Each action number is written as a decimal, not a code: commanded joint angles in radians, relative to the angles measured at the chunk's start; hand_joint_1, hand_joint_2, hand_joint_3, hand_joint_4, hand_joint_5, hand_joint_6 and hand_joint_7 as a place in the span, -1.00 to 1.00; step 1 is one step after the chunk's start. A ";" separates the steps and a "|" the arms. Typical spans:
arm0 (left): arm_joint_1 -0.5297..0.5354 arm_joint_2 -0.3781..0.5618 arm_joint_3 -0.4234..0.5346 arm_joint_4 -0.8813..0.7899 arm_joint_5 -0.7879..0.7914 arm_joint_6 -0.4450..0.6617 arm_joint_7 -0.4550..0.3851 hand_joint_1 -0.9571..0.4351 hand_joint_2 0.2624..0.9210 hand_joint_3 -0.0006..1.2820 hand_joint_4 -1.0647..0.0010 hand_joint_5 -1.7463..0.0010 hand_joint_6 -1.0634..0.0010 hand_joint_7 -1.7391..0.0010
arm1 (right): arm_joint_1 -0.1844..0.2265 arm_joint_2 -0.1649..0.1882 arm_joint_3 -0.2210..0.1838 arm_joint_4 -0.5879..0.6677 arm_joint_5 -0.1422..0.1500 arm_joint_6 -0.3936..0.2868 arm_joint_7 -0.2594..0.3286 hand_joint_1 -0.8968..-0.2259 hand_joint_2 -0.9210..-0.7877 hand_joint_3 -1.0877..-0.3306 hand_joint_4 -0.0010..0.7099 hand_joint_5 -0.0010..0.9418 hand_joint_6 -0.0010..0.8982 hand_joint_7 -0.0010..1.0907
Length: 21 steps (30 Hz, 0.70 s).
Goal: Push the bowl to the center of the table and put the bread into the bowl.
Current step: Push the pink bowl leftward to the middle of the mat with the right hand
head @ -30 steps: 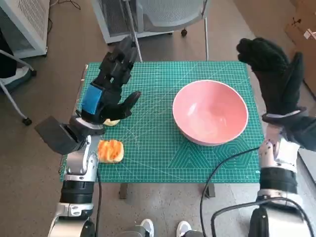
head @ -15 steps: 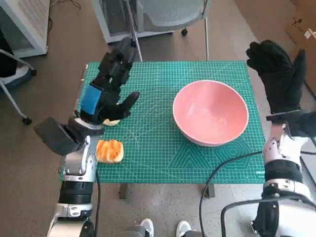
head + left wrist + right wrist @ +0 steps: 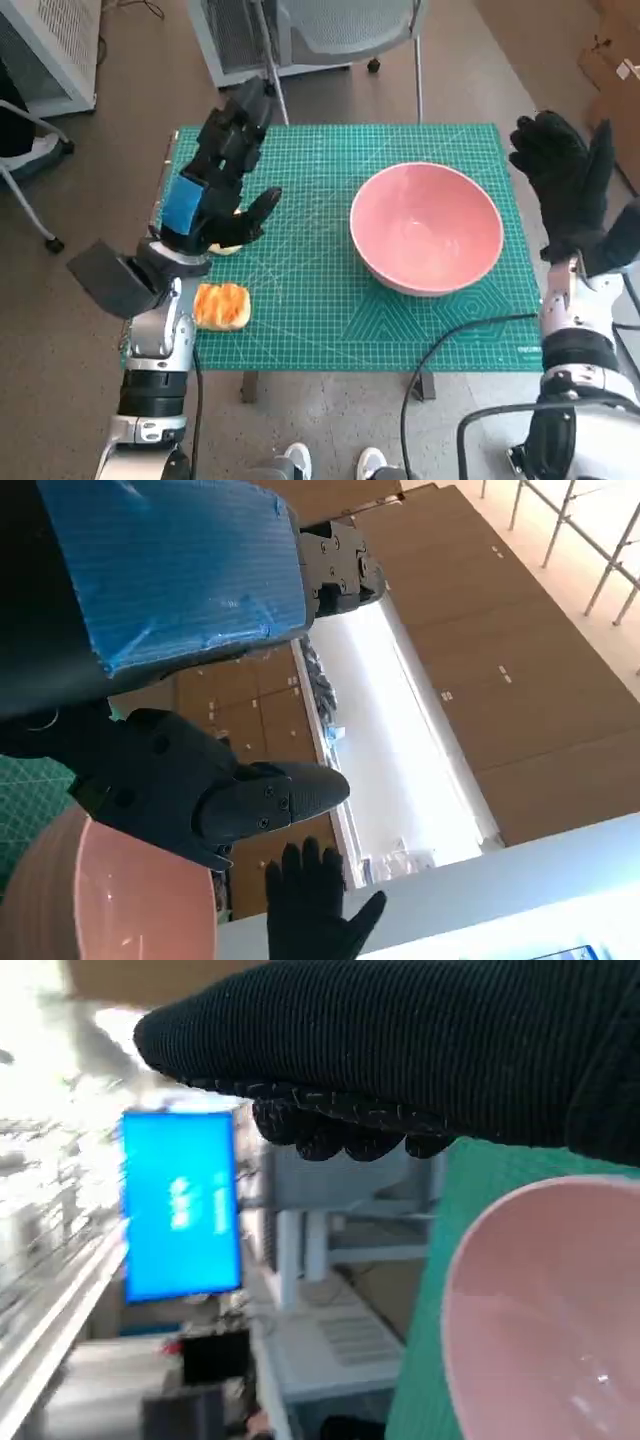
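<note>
Bowl empty on mat, bread outside, both hands spread, empty.

Count on the green cutting-mat bench
One round pink plastic bowl; two bread pieces, one orange-glazed, one pale partly hidden.

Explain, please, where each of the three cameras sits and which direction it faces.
Head view: on the head, looking steeply down at the green mat; both forearms show.
Left wrist view: behind the left hand, facing across the room.
Right wrist view: behind the right hand, facing a blue screen.
All three show the pink bowl.
</note>
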 commanded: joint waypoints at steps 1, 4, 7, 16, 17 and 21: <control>0.012 0.010 0.003 -0.023 -0.002 0.000 0.001 -0.23 0.40 0.00 1.00 1.00 1.00 0.67 | 0.043 -0.010 0.011 0.028 -0.046 0.058 -0.061 -0.11 -1.00 0.03 -0.24 -0.97 -0.13 -0.97; 0.015 0.012 0.004 -0.025 -0.003 0.001 0.001 -0.23 0.40 -0.01 1.00 1.00 1.00 0.67 | 0.050 -0.013 0.020 0.032 -0.073 0.077 -0.094 -0.10 -1.00 0.01 -0.20 -0.95 -0.11 -0.96; 0.017 0.014 0.005 -0.025 -0.004 0.001 0.000 -0.23 0.40 -0.01 1.00 1.00 1.00 0.67 | 0.057 -0.014 0.026 0.035 -0.096 0.095 -0.122 -0.11 -1.00 -0.01 -0.17 -0.95 -0.08 -0.95; 0.024 0.021 0.008 -0.038 -0.004 0.008 0.000 -0.23 0.40 -0.01 1.00 1.00 1.00 0.65 | 0.068 -0.014 0.065 0.042 -0.179 0.130 -0.199 -0.30 -1.00 -0.03 -0.07 -0.94 0.02 -0.92; 0.025 0.022 0.009 -0.039 -0.004 0.009 0.000 -0.23 0.40 -0.01 1.00 1.00 1.00 0.64 | 0.069 -0.015 0.072 0.042 -0.189 0.133 -0.206 -0.33 -1.00 -0.03 -0.06 -0.94 0.03 -0.92; 0.027 0.027 0.012 -0.039 -0.005 0.009 -0.002 -0.23 0.40 -0.01 1.00 1.00 1.00 0.64 | 0.074 -0.016 0.087 0.043 -0.218 0.137 -0.223 -0.38 -1.00 -0.04 -0.06 -0.95 0.03 -0.92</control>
